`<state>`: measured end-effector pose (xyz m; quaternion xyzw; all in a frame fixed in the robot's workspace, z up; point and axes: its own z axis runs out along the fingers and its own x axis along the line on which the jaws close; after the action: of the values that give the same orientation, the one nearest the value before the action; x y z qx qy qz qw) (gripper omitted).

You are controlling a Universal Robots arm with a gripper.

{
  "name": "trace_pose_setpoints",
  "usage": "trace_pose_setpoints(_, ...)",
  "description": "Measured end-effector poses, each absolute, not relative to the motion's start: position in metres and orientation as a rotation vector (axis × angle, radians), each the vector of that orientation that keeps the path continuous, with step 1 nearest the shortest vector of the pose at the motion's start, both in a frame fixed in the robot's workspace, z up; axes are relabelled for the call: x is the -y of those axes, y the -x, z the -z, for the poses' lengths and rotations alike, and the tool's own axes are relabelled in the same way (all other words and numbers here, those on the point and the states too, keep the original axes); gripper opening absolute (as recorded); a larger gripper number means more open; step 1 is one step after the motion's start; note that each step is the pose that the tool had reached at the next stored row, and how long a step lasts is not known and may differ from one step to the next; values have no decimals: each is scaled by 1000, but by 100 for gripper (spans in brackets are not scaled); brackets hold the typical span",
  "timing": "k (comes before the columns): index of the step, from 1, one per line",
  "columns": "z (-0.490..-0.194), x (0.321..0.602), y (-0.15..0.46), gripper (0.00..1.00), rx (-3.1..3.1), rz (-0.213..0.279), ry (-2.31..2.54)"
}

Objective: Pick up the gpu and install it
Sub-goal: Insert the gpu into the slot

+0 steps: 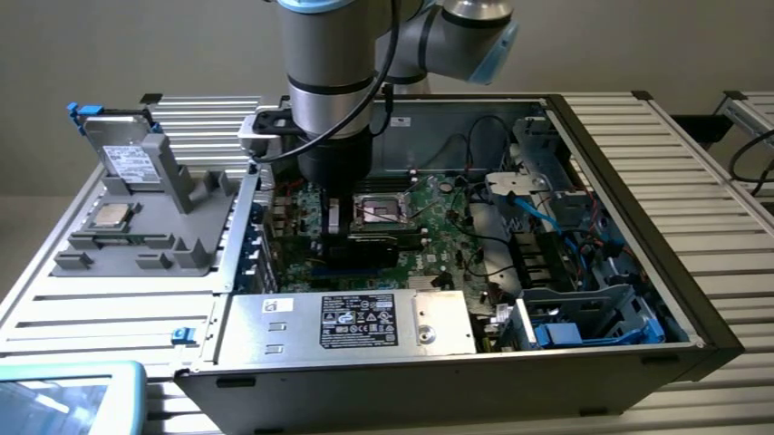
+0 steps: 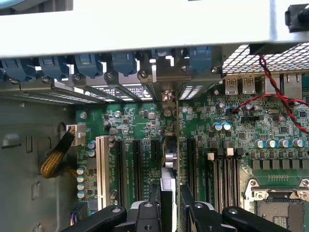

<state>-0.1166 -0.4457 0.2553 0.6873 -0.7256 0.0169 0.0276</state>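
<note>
Pinching the thin black gpu edge-on between its black fingers, the gripper holds the card upright above the green motherboard's long black slots.

Open computer case, grey parts holder

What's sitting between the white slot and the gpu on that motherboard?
Three black expansion slots lie there, side by side on the green motherboard. The wrist view shows them between the white slot and the edge-on gpu.
</note>
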Motion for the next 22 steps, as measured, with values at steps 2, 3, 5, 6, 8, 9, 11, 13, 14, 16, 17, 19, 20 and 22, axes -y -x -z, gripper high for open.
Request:
trace_pose_setpoints(2, -255, 445, 117, 27, 2240, -52, -2122)
trace_pose_setpoints(3, -255, 445, 117, 27, 2240, -52, -2122)
trace_pose_setpoints(5, -255, 445, 117, 27, 2240, -52, -2122)
trace_pose_setpoints(6, -255, 445, 117, 27, 2240, -52, -2122)
trace_pose_setpoints(8, -255, 445, 117, 27, 2240, -52, -2122)
trace_pose_setpoints(9, -255, 445, 117, 27, 2240, -52, -2122)
trace_pose_setpoints(11, -254, 445, 117, 27, 2240, -52, -2122)
trace_pose_setpoints(13, -253, 446, 117, 27, 2240, -52, -2122)
trace_pose_setpoints(14, -253, 446, 117, 27, 2240, -53, -2122)
trace_pose_setpoints(16, -253, 446, 118, 27, 2240, -53, -2123)
trace_pose_setpoints(17, -252, 446, 119, 27, 2240, -52, -2123)
trace_pose_setpoints(19, -252, 446, 119, 27, 2241, -50, -2123)
trace_pose_setpoints(20, -252, 446, 119, 27, 2241, -50, -2123)
trace_pose_setpoints(22, -252, 446, 119, 27, 2241, -50, -2123)
